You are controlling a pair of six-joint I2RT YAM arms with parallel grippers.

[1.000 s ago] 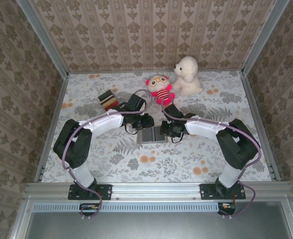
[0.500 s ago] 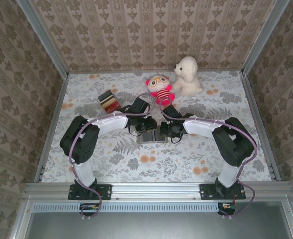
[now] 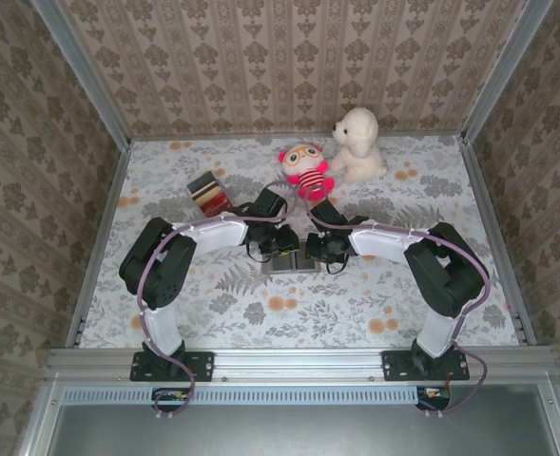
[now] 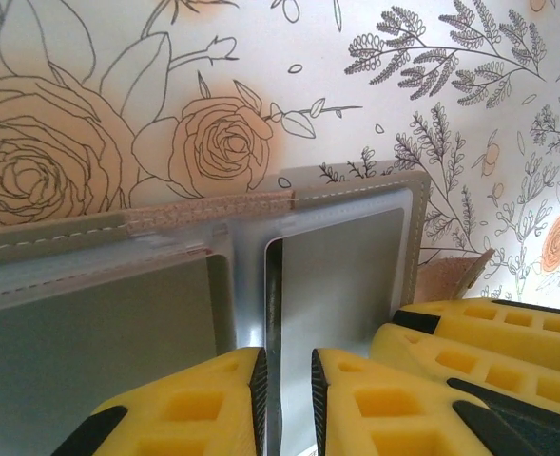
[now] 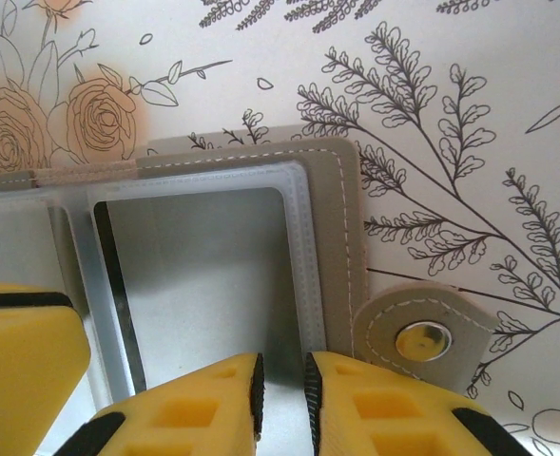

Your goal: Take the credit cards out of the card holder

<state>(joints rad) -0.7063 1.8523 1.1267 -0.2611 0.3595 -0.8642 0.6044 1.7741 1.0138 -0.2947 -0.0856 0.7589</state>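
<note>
The left gripper is down on the open card holder, its yellow fingers nearly together with only a slit between them. A thin dark edge of the clear pocket runs straight into that slit; I cannot tell whether it is pinched. The right gripper sits just to the left gripper's right, almost touching it. Its jaws are equally narrow and rest over the holder's right leaf, with the silvery pocket face directly ahead of its tips, and whether it grips anything I cannot tell. The round snap tab lies just off its right finger, on the floral table. A small stack of credit cards, red, gold and dark, lies beyond the left gripper and off to its left, well apart. A pink doll and a white plush dog sit beyond both grippers.
</note>
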